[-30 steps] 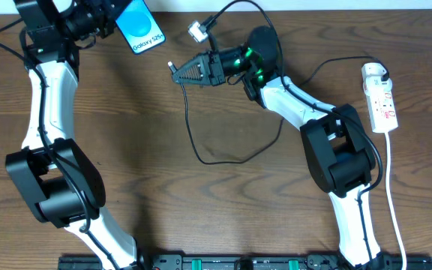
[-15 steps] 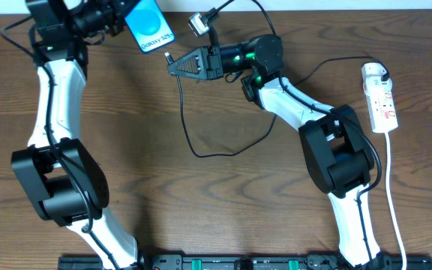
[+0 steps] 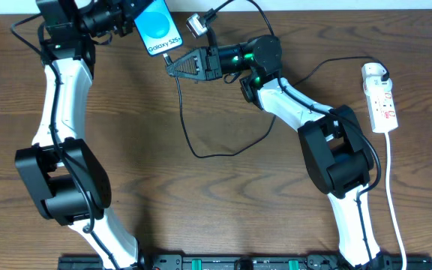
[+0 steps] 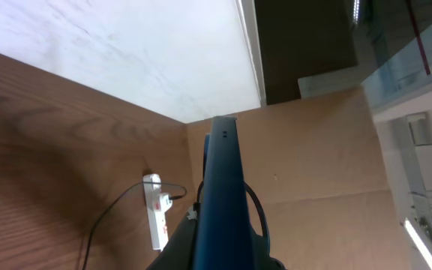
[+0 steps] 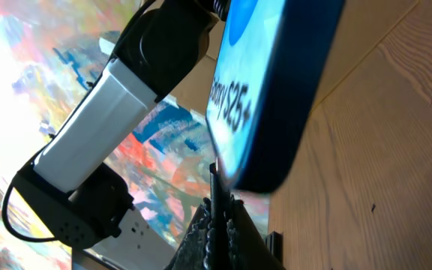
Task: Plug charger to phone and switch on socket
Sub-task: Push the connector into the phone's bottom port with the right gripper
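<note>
**Phone** (image 3: 158, 28): clamped at one end in the left gripper (image 3: 133, 16) and held clear of the worktop (image 3: 141, 150), over its far edge. Screen turned up toward the overhead camera, "Galaxy S25+" legible. Free end angled toward the right gripper (image 3: 172, 65). Seen edge-on in the left wrist view (image 4: 220, 195), rising through the middle of the frame, with the gripper fingers themselves hard to make out at the bottom.

**Left gripper:** closed on the phone.

**Right gripper:** closed on the charger (image 3: 201, 155) just behind its plug tip (image 5: 214, 187). Fingers (image 5: 201, 240) pressed together in the right wrist view, with the thin tip standing up between them. Tip right at the free lower edge of the phone (image 5: 276, 82). Seated in the port or only touching the frame: cannot tell.

**Charger cable:** hanging from the right gripper, lying in a loose loop on the worktop, then curving back up beside the right arm.

**Socket** (image 3: 379, 97): flat on the worktop at the right side, well apart from both grippers. White plug (image 3: 373, 71) at its far end, white cord (image 3: 394, 202) trailing toward the near edge. Switch position too small to read. Also visible, small, in the left wrist view (image 4: 154, 221), left of the phone's edge.
</note>
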Motion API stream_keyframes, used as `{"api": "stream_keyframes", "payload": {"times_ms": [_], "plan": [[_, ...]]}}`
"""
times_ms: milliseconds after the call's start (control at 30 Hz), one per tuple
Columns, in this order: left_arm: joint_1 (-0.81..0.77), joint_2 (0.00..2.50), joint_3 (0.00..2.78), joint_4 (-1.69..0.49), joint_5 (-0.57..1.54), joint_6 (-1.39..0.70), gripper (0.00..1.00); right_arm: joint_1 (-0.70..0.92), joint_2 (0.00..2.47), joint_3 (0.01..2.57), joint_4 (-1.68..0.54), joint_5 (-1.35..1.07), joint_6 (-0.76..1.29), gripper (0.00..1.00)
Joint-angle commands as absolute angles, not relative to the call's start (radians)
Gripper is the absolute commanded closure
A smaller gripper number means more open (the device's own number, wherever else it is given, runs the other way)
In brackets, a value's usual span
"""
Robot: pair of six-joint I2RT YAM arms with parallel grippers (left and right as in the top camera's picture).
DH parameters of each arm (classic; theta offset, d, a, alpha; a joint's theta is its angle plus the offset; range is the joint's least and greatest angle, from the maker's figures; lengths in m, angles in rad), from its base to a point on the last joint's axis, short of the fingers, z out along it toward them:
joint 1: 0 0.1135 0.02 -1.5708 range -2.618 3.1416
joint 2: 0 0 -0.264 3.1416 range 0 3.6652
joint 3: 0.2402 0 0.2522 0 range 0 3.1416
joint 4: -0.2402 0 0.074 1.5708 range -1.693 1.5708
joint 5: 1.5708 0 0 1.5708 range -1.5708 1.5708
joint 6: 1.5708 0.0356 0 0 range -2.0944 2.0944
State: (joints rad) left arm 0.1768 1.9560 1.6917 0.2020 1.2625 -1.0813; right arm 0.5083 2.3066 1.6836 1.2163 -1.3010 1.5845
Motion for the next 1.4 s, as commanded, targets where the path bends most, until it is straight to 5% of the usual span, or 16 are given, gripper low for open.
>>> {"api": "stream_keyframes", "payload": {"times_ms": [0, 1367], "plan": [[0.192, 1.941, 1.701, 0.212, 1.295, -1.097, 0.93, 0.508, 2.302, 1.687, 1.22, -1.284, 1.593, 0.99], [0.173, 1.941, 1.701, 0.212, 1.226, -1.068, 0.93, 0.497, 2.302, 1.687, 1.242, -1.266, 1.624, 0.99]]}}
